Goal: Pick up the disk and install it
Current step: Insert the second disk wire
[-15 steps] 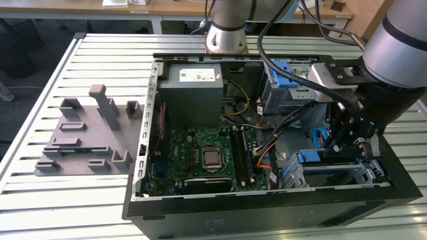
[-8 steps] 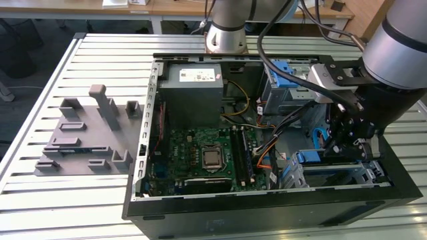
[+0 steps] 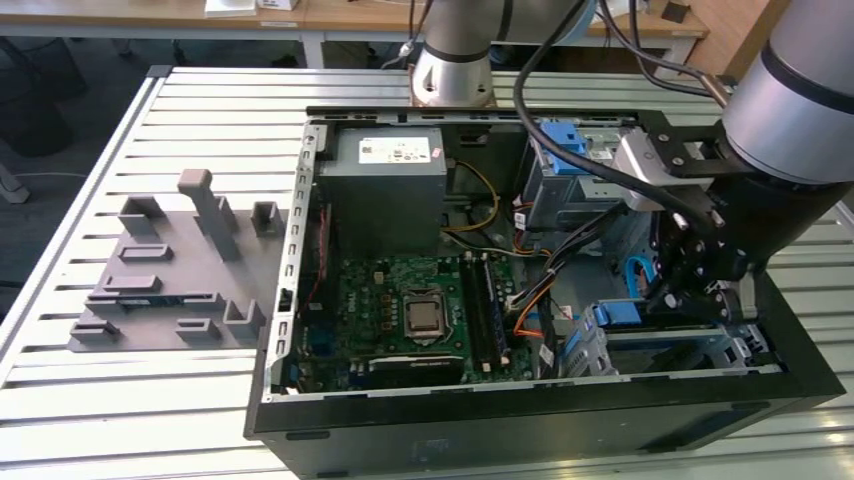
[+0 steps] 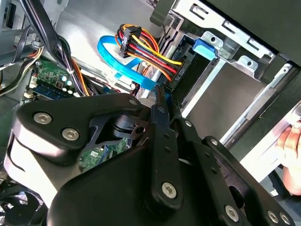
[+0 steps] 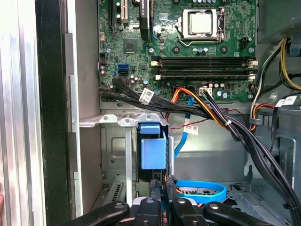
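Observation:
The disk (image 3: 657, 336) lies inside the silver drive cage (image 3: 741, 345) at the open computer case's corner on the exterior view's right. Its blue plastic end (image 5: 153, 149) faces outward from the slot. My gripper (image 3: 671, 298) hangs just above that cage. In both wrist views its fingers are nearly closed; the gripper is close to the blue end, and I cannot tell whether it touches it. In the second wrist view the gripper (image 4: 161, 94) points toward the bay beside a bundle of coloured power wires (image 4: 146, 52).
Beside the cage are the motherboard (image 3: 414, 310), a grey power supply box (image 3: 387, 165) and loose cables, including a blue flat cable (image 5: 202, 190). A grey fixture block (image 3: 174, 270) stands on the slatted table at the exterior view's left. A person's hand (image 4: 289, 141) rests by the case edge.

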`<state>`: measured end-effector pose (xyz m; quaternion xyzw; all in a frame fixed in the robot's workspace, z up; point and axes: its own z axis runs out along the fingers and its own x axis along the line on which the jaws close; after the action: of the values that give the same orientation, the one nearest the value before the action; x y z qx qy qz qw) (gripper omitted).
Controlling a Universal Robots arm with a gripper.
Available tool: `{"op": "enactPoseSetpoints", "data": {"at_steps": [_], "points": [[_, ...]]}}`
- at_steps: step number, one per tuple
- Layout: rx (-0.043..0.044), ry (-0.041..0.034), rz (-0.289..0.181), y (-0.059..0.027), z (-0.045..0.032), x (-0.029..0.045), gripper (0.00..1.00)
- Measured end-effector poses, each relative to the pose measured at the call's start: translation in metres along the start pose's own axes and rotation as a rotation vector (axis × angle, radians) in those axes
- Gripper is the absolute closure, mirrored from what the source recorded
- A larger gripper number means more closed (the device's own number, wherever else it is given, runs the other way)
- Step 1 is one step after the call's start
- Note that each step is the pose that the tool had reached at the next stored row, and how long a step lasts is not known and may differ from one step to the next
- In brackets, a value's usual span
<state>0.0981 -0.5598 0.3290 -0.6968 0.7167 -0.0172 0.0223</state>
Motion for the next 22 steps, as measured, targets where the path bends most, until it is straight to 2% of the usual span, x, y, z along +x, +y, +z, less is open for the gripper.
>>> {"op": "enactPoseSetpoints", "data": {"at_steps": [7, 8, 9, 10, 17, 19, 21, 22], "points": [[0.0001, 0.0001, 0.0, -0.0002, 0.0003, 0.0003, 0.82], [0.0, -0.0001, 0.0, -0.0002, 0.0003, 0.0003, 0.77], [0.0, -0.0003, 0.0, -0.0002, 0.0002, 0.0003, 0.77], [0.0, -0.0001, 0.0, -0.0002, -0.0004, 0.0003, 0.7], [0.0, -0.0001, 0.0, -0.0007, -0.0083, 0.0002, 0.7], [0.0, 0.0, 0.0, -0.0008, -0.0113, 0.0002, 0.71], [0.0, -0.0001, 0.0, -0.0009, -0.013, 0.0002, 0.84], [0.0, -0.0001, 0.0, -0.0009, -0.0136, 0.0002, 0.84]]}}
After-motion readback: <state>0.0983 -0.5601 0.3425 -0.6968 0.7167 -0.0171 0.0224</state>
